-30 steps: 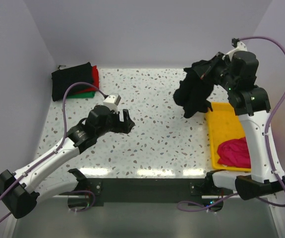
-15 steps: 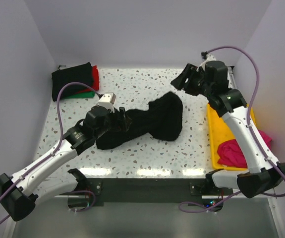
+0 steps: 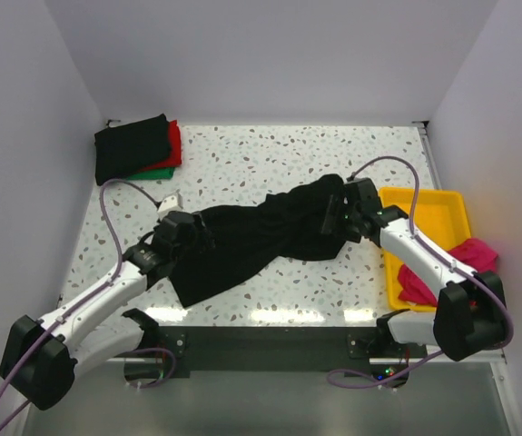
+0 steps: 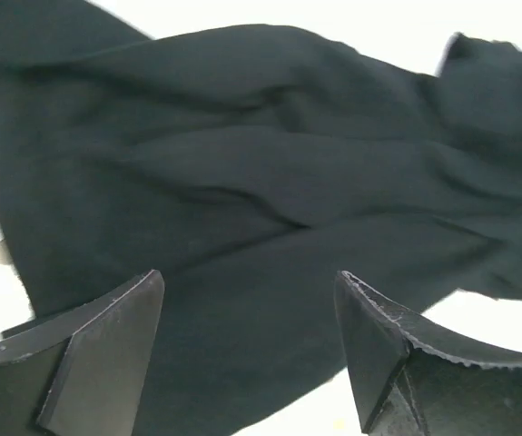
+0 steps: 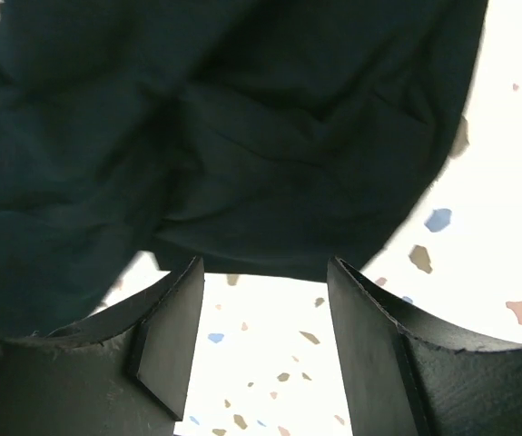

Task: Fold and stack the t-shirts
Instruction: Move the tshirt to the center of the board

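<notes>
Top view: a yellow plastic tray [image 3: 433, 209], rectangular with a raised rim, sits just right of the right pincer [image 3: 338, 216]. Its only load is a crumpled pink shirt [image 3: 417, 285], bunched in the end nearer the arm bases, with one fold hanging over the outer rim. The white speckled tabletop [image 3: 261, 159] carries a black shirt [image 3: 261, 234], a long rumpled band of soft matte cloth stretched between the two pincers. The left pincer [image 3: 188, 238] is low over its wider end, the right pincer at its narrower end. Far beyond the left pincer, in the corner to its left, lies a stack [image 3: 138, 153]: a folded black shirt [image 3: 130, 145] on top, a red shirt [image 3: 175, 141] and a green shirt [image 3: 156, 173] showing at its edges.

Left wrist view: the two dark, wedge-shaped fingers [image 4: 88, 363] stand wide apart, clamped on nothing. Black cloth, creased in soft ridges, fills the view just ahead of and beneath them.

Right wrist view: the fingers [image 5: 165, 336] are likewise spread and grip nothing. Bare tabletop shows between them, and the black shirt's wrinkled edge lies just ahead of the tips.
</notes>
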`<state>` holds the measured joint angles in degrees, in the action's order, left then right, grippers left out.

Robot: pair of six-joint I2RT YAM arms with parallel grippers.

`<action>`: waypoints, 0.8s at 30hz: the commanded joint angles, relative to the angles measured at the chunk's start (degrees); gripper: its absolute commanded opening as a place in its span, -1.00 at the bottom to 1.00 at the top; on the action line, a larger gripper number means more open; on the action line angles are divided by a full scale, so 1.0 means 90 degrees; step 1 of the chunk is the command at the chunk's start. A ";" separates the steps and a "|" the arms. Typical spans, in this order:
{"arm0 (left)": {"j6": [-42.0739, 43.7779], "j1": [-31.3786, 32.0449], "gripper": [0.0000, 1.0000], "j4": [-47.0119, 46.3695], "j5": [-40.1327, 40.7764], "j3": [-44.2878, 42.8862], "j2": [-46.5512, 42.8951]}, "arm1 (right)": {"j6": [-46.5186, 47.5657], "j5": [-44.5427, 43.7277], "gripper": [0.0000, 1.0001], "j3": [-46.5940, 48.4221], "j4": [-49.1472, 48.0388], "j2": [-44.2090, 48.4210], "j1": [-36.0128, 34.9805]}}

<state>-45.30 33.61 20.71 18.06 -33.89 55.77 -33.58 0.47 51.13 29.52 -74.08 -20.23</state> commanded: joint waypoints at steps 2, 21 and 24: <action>-0.0523 -0.0657 0.58 -0.0221 -0.0318 0.0483 -0.0093 | -0.0038 -0.0326 0.19 -0.0456 -0.0828 0.0107 0.0002; -0.2476 -0.0745 0.34 0.1595 0.1693 0.1011 -0.0649 | -0.0058 0.0260 0.17 -0.0935 -0.1346 -0.0186 0.0002; -0.2574 -0.0794 0.33 0.1761 0.1859 0.1012 -0.0718 | -0.0009 0.0280 0.17 -0.0926 -0.1327 -0.0216 0.0002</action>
<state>-64.82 27.18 34.04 29.54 -24.99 50.33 -34.44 2.24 43.00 19.66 -75.81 -20.23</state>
